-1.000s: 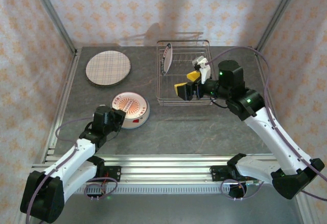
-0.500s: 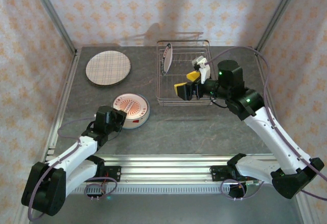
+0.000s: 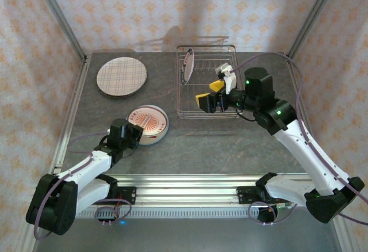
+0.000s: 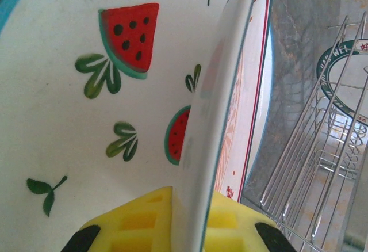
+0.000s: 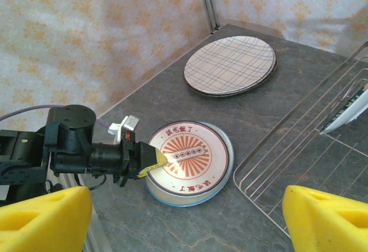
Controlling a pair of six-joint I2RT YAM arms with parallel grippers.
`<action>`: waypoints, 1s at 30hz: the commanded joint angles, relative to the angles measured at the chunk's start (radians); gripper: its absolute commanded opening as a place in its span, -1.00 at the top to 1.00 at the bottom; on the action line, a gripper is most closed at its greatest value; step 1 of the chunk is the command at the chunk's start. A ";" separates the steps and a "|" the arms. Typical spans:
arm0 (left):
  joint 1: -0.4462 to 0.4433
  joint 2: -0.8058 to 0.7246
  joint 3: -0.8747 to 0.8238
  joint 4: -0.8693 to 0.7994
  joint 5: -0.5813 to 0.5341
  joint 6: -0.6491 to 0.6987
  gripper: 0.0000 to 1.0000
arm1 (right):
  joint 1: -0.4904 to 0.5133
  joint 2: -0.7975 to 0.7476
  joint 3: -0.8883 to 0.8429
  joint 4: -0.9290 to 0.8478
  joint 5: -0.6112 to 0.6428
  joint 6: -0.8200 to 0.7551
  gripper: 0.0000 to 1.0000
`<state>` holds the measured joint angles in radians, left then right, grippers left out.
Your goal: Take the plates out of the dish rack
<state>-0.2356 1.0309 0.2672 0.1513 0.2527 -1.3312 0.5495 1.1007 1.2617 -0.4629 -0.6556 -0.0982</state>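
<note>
The plates are mostly out of the dish rack (image 3: 176,85): a plaid stack (image 3: 121,76) lies at the far left of the bench (image 3: 230,142), a red-marked plate (image 3: 148,122) lies nearer the arms, and one last plate (image 3: 187,68) stands on edge among the tines at the rack's far-left corner. The left hand (image 3: 135,134) sits at the near rim of the red-marked plate, and the left wrist view shows that rim running between its yellow pads (image 4: 138,220), which appear pressed onto it, pinching it. A white surface painted with watermelon slices (image 4: 123,33) lies against one side, though I cannot tell whether it is the plate's underside or another dish beneath. If this hand draws back before letting go, it likely drags or tips the plate; if the rim is slightly raised, letting go may drop it with a knock. The right hand (image 3: 210,93) hovers over the rack with fingers spread wide and nothing between them. Reaching for the standing plate, a finger could catch a wire and shift the whole rack, and a pinch on the thin glazed rim could let the plate swing or slip.
</note>
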 commanded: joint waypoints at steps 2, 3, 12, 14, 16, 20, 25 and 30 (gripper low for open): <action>0.007 0.010 0.009 0.032 -0.016 0.012 1.00 | 0.010 0.007 0.016 0.003 -0.046 0.007 -0.72; 0.006 0.014 0.010 0.026 -0.015 0.012 1.00 | 0.012 0.007 0.015 0.004 -0.049 0.006 -0.72; 0.007 0.043 0.013 0.019 -0.010 0.021 1.00 | 0.017 0.013 0.021 -0.007 -0.045 0.001 -0.72; 0.007 0.046 0.015 0.017 -0.008 0.021 1.00 | 0.017 0.014 0.022 -0.010 -0.044 0.004 -0.73; 0.007 0.044 0.018 0.005 -0.007 0.020 0.97 | 0.017 0.014 0.022 -0.013 -0.042 0.004 -0.73; 0.007 0.025 0.020 -0.027 -0.007 0.019 0.78 | 0.017 0.014 0.024 -0.017 -0.037 0.004 -0.73; 0.007 0.002 0.026 -0.068 -0.001 0.018 0.49 | 0.017 0.019 0.025 -0.016 -0.035 0.008 -0.73; 0.006 -0.018 0.047 -0.122 0.002 0.028 0.28 | 0.017 0.025 0.028 -0.013 -0.033 0.011 -0.74</action>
<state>-0.2348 1.0367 0.2768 0.0860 0.2581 -1.3178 0.5606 1.1236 1.2617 -0.4782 -0.6811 -0.0978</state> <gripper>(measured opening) 0.351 0.866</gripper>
